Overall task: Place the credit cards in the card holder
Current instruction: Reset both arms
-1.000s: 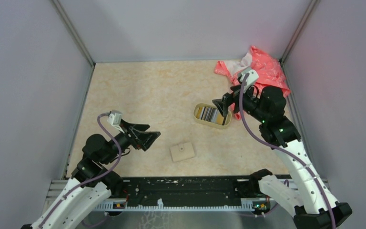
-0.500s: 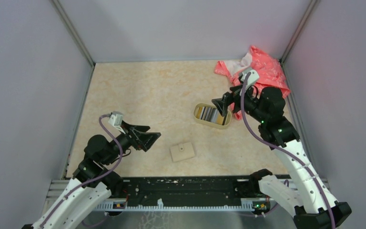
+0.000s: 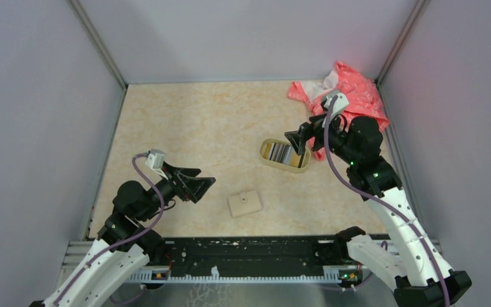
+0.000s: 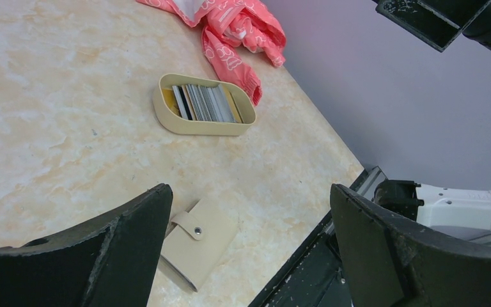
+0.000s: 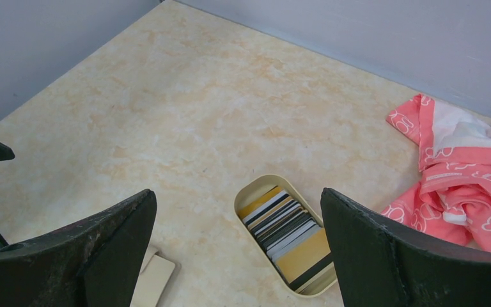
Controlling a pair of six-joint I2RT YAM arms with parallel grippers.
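Beige card holder (image 3: pixel 245 204) lies snapped shut near the table's (image 3: pixel 185 128) front edge; cards (image 4: pixel 204 102) fill the tray (image 3: pixel 285 155). Both empty grippers, left gripper (image 3: pixel 195 182) and right gripper (image 3: pixel 299 142), gape wide, barely shifted: no progress.

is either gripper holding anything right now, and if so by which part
Nothing is held. The left gripper and right gripper are both open and empty.

The table (image 3: pixel 192 128) is a mottled beige marble pattern. The card holder (image 3: pixel 245 204) is plain tan, and the oval tray (image 4: pixel 195 124) is pale cream with cards (image 4: pixel 203 102) in black, white, grey and mustard yellow. The cloth (image 5: pixel 460 166) is coral pink with white doodles (cloud-ish outlines). Both end effectors are black.
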